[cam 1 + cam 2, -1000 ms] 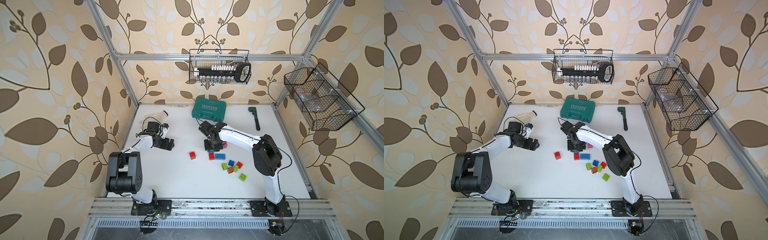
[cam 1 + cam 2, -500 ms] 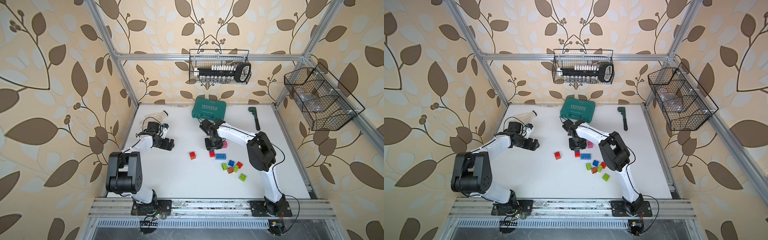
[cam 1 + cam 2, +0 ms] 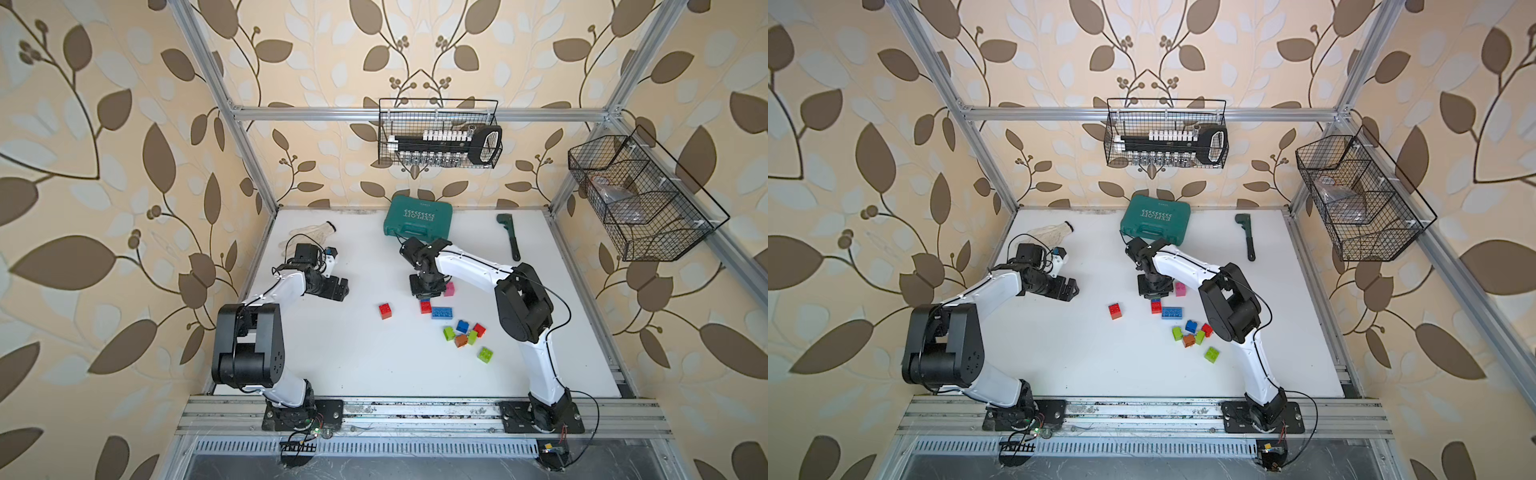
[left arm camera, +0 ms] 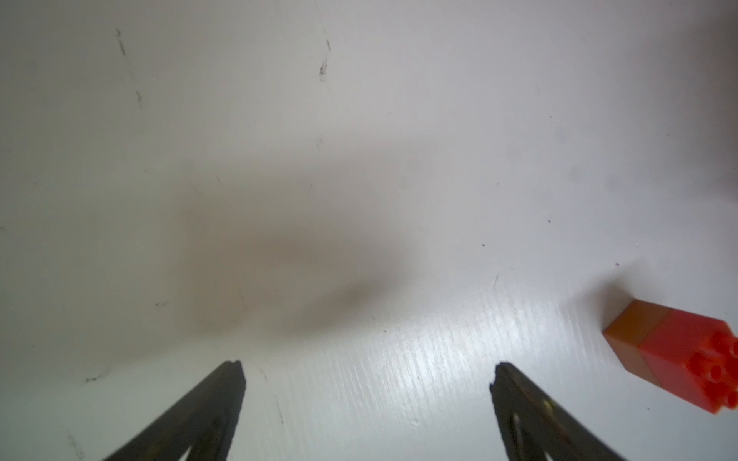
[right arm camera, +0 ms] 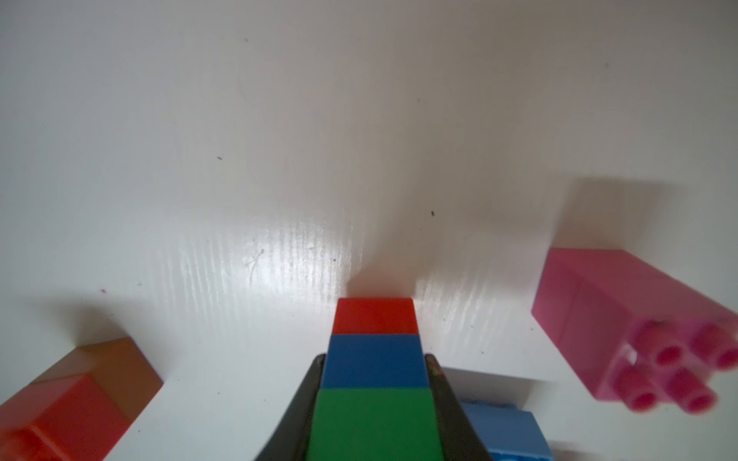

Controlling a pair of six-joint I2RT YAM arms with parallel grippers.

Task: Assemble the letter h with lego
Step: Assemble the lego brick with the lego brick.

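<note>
— Where is the lego relative to your right gripper (image 5: 373,359)?

— Inside it; my fingers (image 5: 445,407) are pressed against both sides of a red-blue-green stack (image 5: 375,359), with the red end farthest from me and down against the white table (image 5: 279,119); to one side of it stands a pink piece (image 5: 599,311) upright, studs facing me; to the other side is a red-and-orange stack (image 5: 80,399), apart from mine; a long blue brick (image 5: 507,431) sits just beside one finger.

— And your left gripper (image 4: 367,371)?

— Fingers wide apart over bare table, nothing between them; the red-and-orange stack (image 4: 675,355) (image 3: 385,311) lies off to one side, clear of both tips; in both top views it is between my two grippers.

— The rest of the bricks?

— Loose bricks (image 3: 472,336) in green, blue, red, lime and orange are clustered nearer my right arm's base, well apart from either gripper; the teal case (image 3: 417,216) is at the back of the table.

— What can't you make out?

— The green end of my stack runs out of the wrist frame, so I cannot tell how long it is; from above my right gripper (image 3: 424,291) covers all but its red end; the long blue brick is half hidden behind my finger; the red-and-orange stack is cut by the frame edge in both wrist views.
</note>
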